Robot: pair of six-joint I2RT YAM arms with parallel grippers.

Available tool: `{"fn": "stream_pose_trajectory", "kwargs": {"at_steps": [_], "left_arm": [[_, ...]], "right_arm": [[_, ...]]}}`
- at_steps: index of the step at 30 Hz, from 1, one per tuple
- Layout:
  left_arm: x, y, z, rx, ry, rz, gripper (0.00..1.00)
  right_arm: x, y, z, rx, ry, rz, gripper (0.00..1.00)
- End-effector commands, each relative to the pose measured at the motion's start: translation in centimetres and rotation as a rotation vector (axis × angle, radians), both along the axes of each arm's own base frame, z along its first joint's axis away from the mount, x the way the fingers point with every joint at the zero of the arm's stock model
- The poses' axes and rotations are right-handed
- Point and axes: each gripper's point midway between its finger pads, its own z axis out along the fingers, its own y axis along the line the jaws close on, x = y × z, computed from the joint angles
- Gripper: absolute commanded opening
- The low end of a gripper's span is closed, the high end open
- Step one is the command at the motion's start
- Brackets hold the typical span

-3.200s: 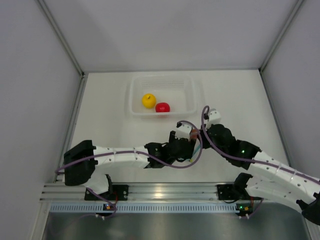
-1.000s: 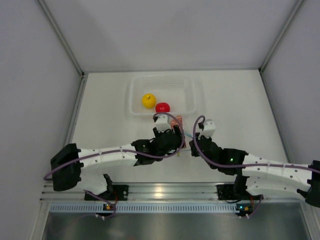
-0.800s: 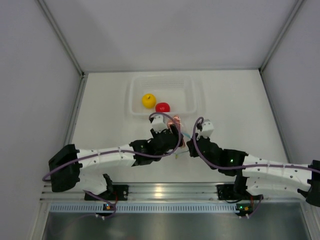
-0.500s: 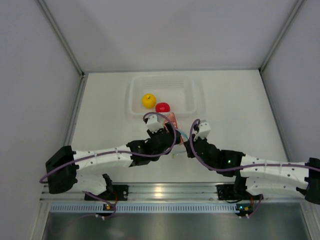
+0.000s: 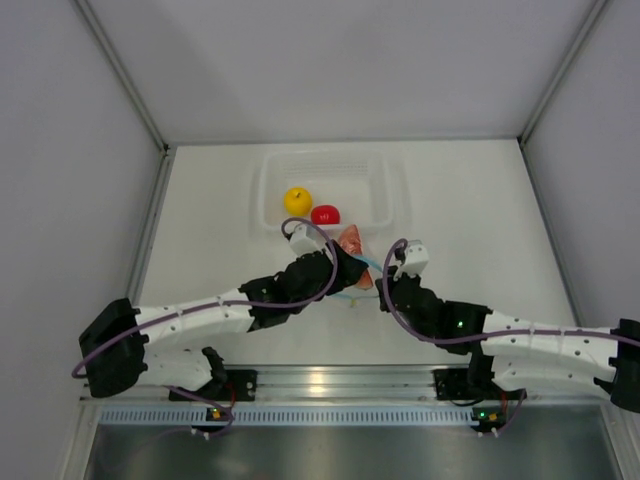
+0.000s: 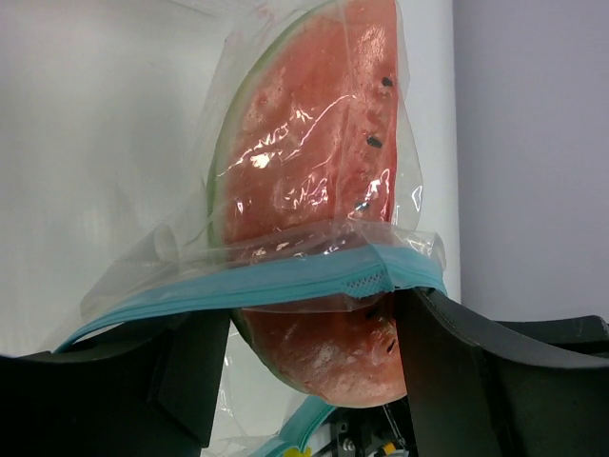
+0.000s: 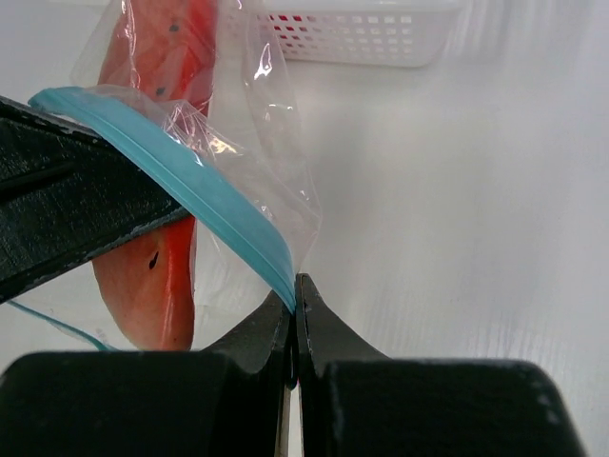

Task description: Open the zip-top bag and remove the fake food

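Note:
A red watermelon-slice piece of fake food (image 6: 304, 171) sits in the clear zip-top bag (image 6: 171, 257), its lower end sticking out past the teal zip strip (image 6: 285, 281). My left gripper (image 6: 314, 362) holds that lower end, a finger (image 6: 457, 371) on each side. My right gripper (image 7: 294, 309) is shut on the zip strip (image 7: 190, 195), holding the bag (image 5: 365, 265) just right of the slice (image 5: 352, 243). A yellow round fruit (image 5: 297, 200) and a red round fruit (image 5: 324, 214) lie in the basket.
The white perforated basket (image 5: 385, 190) stands just beyond both grippers, and its front wall (image 7: 381, 38) shows in the right wrist view. Grey walls close in the table on the left, right and back. Both arms reach in from the near edge and meet mid-table.
The left wrist has swung left and turned, keeping the slice in its jaws. The slice now lies front to back, near the basket's front. The right gripper has stayed almost in place on the bag.

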Motion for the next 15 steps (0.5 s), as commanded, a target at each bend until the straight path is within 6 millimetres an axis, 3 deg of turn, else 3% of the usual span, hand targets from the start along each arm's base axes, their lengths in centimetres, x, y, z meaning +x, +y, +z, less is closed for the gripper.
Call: {"fn": "stream_pose_trajectory", "kwargs": {"at_steps": [1, 8, 15], "left_arm": [[-0.7, -1.1, 3.0, -0.123, -0.032, -0.076, 0.0], [-2.6, -0.9, 2.8, -0.213, 0.006, -0.133, 0.0], [-3.2, -1.3, 4.5, -0.275, -0.01, -0.174, 0.0]], "right_arm": [[1.0, 0.5, 2.3, 0.037, -0.074, 0.011, 0.0], [2.0, 0.0, 3.5, 0.014, -0.123, -0.017, 0.0], [1.3, 3.3, 3.8, 0.021, -0.142, 0.154, 0.0]]}}
